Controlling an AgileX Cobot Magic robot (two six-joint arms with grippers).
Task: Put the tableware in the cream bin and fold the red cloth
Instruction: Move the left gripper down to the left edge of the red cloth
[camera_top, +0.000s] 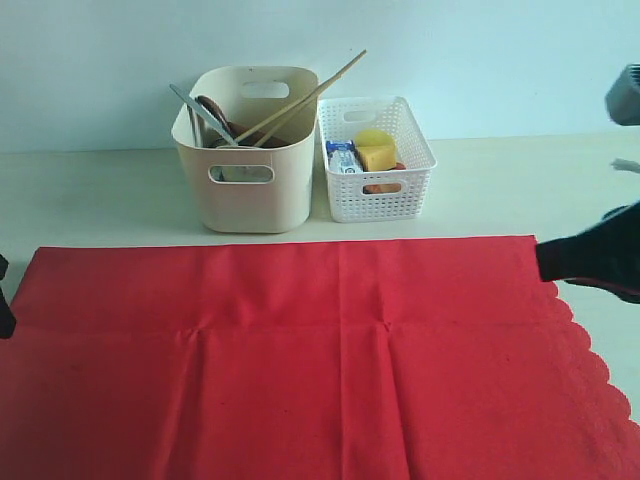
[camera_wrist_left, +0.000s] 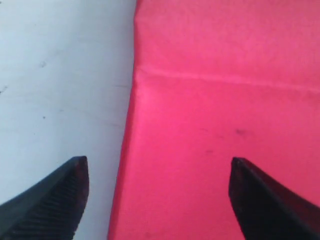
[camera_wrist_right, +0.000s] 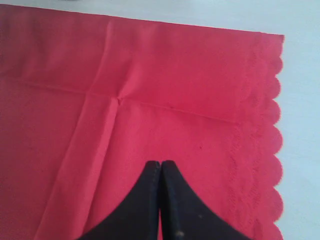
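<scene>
One large bright red fabric cloth (camera_top: 320, 360) with a scalloped edge lay spread flat in front of the tall cream plastic bin (camera_top: 245, 190), not yet folded and marked by faint creases. Tableware was already in that bin: two wooden chopsticks (camera_top: 310, 98) and a silver metal knife (camera_top: 200, 112) stuck up past its rim.

The left pincer (camera_wrist_left: 159, 165) stood wide open and gripped nothing. It straddled the cloth's straight side edge, one finger over fabric and the other over the pale surface (camera_top: 100, 190). The right pincer (camera_wrist_right: 160, 165) was shut tight on nothing, above the cloth near the scalloped side, further from the bin than the cloth's far hem. Neither touched the fabric.

The main risk looked like an uneven pick-up. Thin fabric lying flat gave little to catch, so the left pincer might close on bare surface or only nip the hem. The right one would have to open first. If only one side lifted, the fold would probably come out skewed, or the whole sheet might drag. A pull toward the bin could also shove it into the white lattice basket (camera_top: 378, 160) just beside it.
</scene>
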